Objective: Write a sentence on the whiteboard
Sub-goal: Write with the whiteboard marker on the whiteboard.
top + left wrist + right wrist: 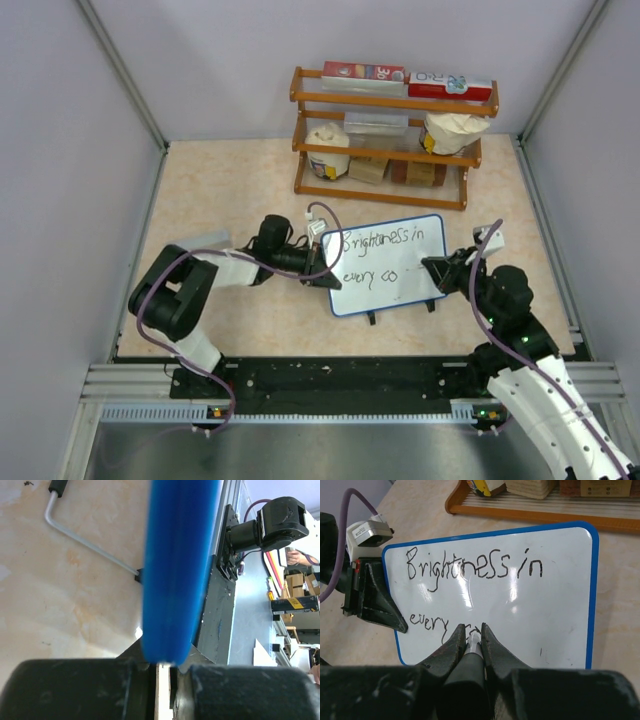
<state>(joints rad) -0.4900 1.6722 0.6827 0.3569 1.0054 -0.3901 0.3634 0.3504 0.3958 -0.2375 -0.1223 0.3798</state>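
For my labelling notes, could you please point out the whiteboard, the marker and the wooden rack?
whiteboard [550, 615]: right wrist view, bare white face.
marker [468, 674]: right wrist view, dark barrel.
wooden rack [380, 196]: top external view, bottom front rail.

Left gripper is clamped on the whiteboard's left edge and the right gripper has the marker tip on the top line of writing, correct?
Not quite. The right wrist view shows the marker in the right gripper with its tip at the lower line, just after "every", not the top line. The left gripper is indeed clamped on the left edge of the whiteboard.
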